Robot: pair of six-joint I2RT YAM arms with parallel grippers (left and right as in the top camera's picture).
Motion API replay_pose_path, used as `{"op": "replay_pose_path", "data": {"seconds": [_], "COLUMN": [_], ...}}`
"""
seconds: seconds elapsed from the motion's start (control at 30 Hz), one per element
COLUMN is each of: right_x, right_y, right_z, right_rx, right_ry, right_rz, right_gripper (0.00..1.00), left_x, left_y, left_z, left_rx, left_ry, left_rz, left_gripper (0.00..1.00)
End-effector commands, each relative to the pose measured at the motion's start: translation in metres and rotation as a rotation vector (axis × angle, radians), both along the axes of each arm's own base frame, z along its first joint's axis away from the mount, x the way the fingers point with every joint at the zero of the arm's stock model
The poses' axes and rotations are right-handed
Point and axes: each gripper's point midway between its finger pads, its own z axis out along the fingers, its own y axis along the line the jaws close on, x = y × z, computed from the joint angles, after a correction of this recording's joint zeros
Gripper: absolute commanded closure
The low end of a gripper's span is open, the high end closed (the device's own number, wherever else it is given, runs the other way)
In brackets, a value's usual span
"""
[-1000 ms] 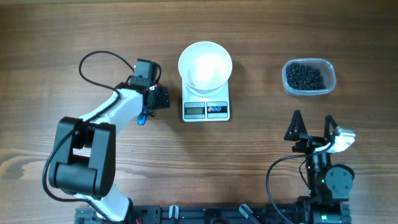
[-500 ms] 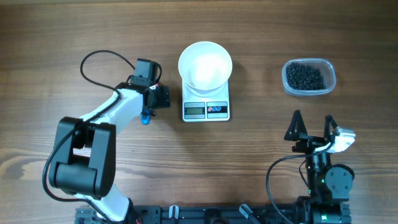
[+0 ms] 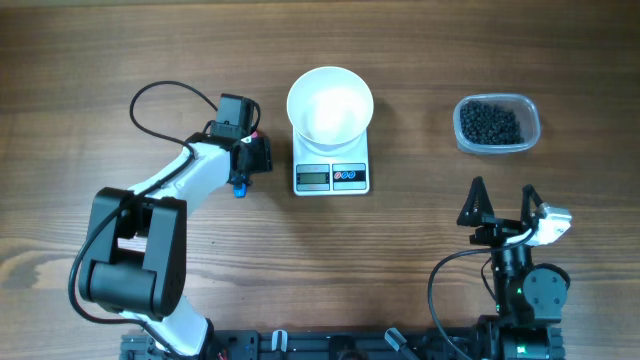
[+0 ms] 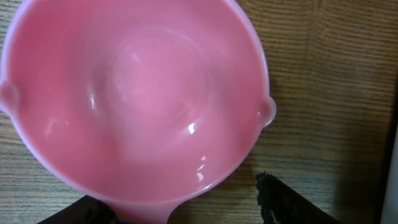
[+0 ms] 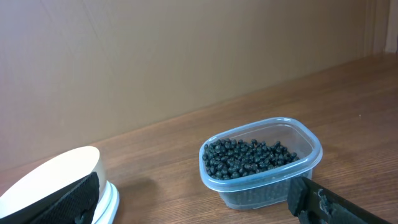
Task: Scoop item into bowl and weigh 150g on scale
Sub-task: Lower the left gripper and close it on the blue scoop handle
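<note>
Starting from the scale (image 3: 332,177), you have the white bowl (image 3: 330,103) sitting on its platform, empty as far as the overhead view shows. The beads (image 3: 490,123) lie well to the right of the scale, heaped in a clear tub (image 3: 533,128).

Your left gripper (image 3: 252,160) is just to the left of the scale, low over the table (image 3: 100,60). Its wrist camera looks straight down into an empty pink scoop (image 4: 134,93), whose neck runs back between the two black fingertips (image 4: 280,199). The jaws stand partly apart on either side of that neck. You cannot tell from these views whether they actually pinch it.

Your right gripper (image 3: 503,203) sits below and to the right of the scale, spread wide and holding nothing, with the tub in front of it in its wrist view.

What matters for the coming move is that the scoop is left of the scale and the beads are right of it, so scale and bowl stand between them. The right arm is far nearer the tub, but the scoop is with the left. The step in hand looks like securing the scoop. Once it is held, you would probably need to carry it clear of the bowl's rim. The cup leads the fingers, so it would reach the beads first.
</note>
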Motion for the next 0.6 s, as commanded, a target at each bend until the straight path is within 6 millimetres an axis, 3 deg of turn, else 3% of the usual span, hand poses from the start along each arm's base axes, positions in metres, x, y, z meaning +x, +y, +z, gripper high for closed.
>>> {"op": "replay_pose_path", "data": {"seconds": [0.0,0.2,0.57], "right_x": [-0.0004,-0.0004,-0.0004], "right_y": [-0.0001,-0.0001,-0.0001], "right_z": [0.0028,0.0027,0.0027], "right_rx": [0.004,0.004,0.004], "right_ry": [-0.012,-0.012,-0.012], "right_rz": [-0.001,-0.001,-0.001], "right_gripper": [0.00,0.00,0.00], "left_x": [-0.0044,-0.0032,-0.0017], "left_y": [-0.0020,-0.0023,-0.0028], "left_z": [-0.0072,-0.0067,-0.0061], "left_rx": [-0.018,-0.019,-0.038], "left_ry": [0.022,0.017,0.012], "left_rz": [0.006,0.006,0.051], "left_gripper": [0.32,0.32,0.43]}}
